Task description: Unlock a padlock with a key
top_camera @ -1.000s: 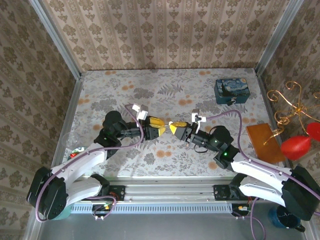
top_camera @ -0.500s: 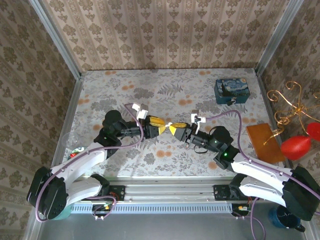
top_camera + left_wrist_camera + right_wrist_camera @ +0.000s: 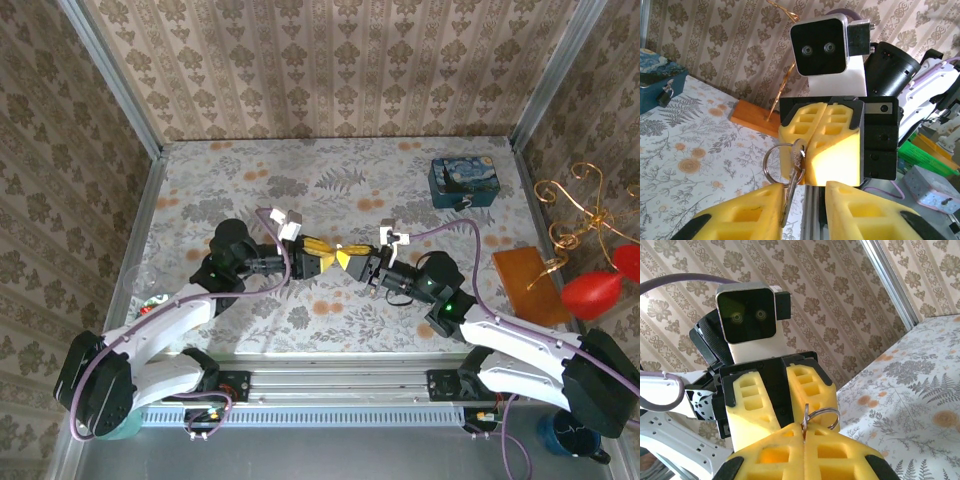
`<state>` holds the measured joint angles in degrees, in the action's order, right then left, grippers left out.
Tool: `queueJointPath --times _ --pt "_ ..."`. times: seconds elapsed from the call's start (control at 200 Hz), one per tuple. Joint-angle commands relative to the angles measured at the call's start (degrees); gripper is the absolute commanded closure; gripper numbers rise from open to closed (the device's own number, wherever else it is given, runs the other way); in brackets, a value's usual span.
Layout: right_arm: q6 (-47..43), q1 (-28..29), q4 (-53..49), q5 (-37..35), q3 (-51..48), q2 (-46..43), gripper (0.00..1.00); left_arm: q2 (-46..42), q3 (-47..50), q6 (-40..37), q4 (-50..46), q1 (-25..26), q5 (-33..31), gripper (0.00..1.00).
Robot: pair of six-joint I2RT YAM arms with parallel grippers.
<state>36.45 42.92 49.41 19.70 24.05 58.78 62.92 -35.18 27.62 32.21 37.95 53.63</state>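
Pinching the key (image 3: 796,161), right pincer (image 3: 347,257) facing left pincer (image 3: 322,252), jaws apart.

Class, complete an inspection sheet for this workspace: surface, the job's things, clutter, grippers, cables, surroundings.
Surface: floral-patterned tabletop.
Job's things: padlock at the front of the blue tin, far right; key in mid-air between the arms.
Clutter: wooden block with a gold wire stand and a red bulb, at the right edge.
Grippers: right gripper shut on the key; left gripper open, a finger on either side of the key's blade.
Cables: purple cable looping at each wrist.
Surroundings: wallpapered walls.
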Motion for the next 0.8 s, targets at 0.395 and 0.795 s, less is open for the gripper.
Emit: queueJointPath --times 0.395,0.795 --pt "-1.96 0.6 -3.22 -1.65 1.61 -0.94 1.0 -2.22 -1.76 -3.25 -2.43 0.23 -2.05 0.96" --pt "-14.84 0.5 -29.81 -10.08 7.66 -10.4 0.54 -7.38 -3.08 -13.48 -18.96 -1.19 -9.05 1.0"
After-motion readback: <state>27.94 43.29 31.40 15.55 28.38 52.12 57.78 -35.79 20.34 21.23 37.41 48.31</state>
